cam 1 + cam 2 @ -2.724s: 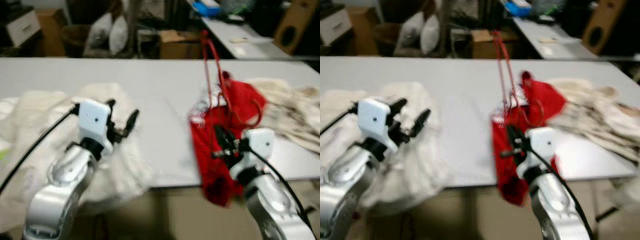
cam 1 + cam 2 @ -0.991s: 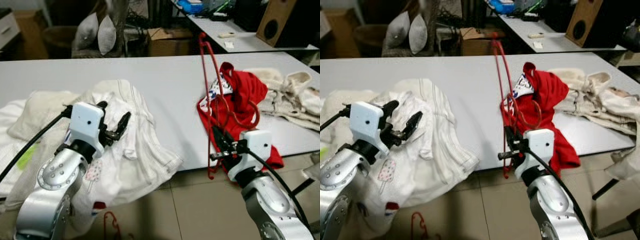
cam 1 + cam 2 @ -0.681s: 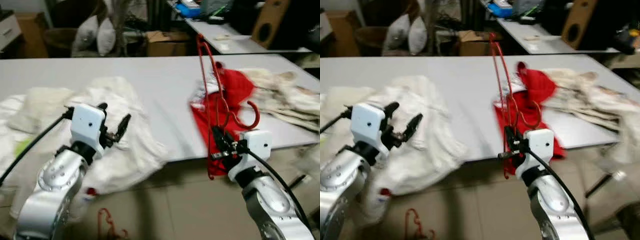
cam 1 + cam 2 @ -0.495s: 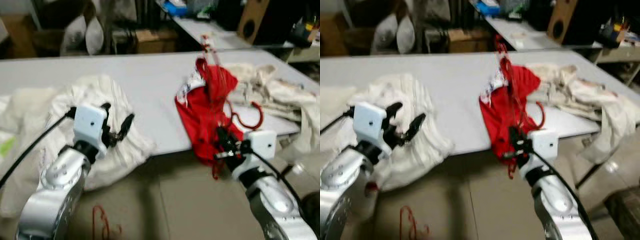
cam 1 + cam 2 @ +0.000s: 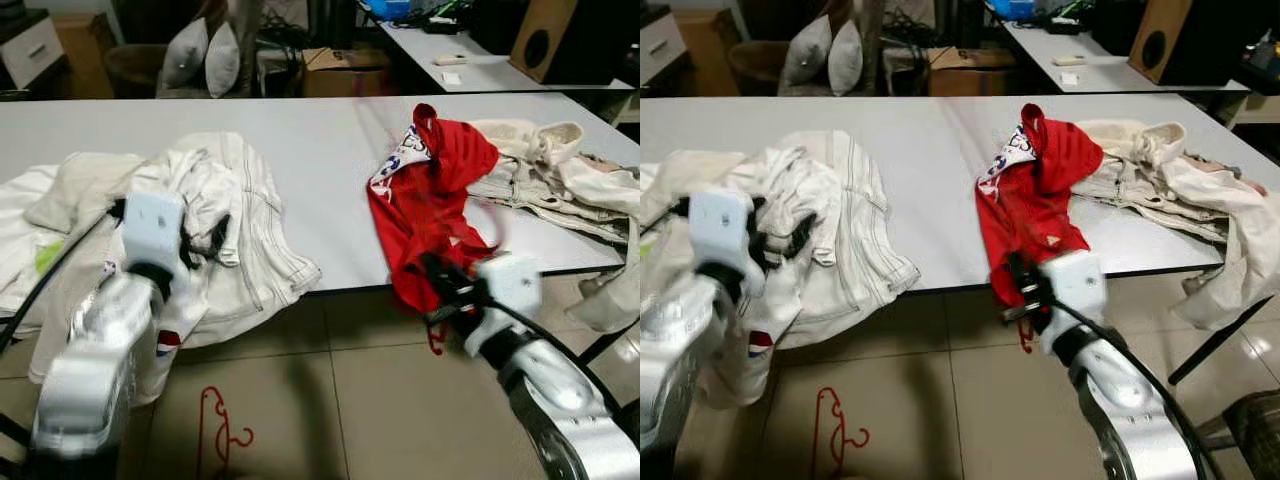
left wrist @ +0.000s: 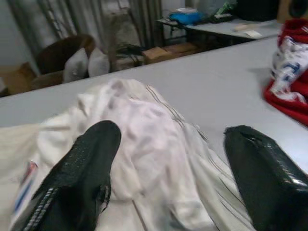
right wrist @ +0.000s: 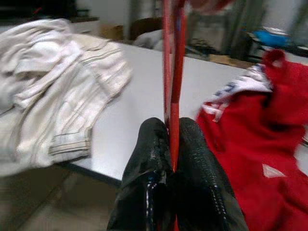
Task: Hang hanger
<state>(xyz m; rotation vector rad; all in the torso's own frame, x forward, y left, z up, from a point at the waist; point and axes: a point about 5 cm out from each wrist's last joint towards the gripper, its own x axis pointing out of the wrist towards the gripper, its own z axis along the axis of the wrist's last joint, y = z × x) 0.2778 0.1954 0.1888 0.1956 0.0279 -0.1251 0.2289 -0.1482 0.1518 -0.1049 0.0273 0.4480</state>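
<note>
No legible text or labels

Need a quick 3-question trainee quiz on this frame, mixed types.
1. True or false: the right gripper is shut on a red hanger.
2. What lies on the floor? A) second red hanger B) pillow C) red shirt
3. Fill in: the left gripper is open over a ____ garment.

Key: 1 true; 2 A; 3 white. The red shirt lies on the table.
</note>
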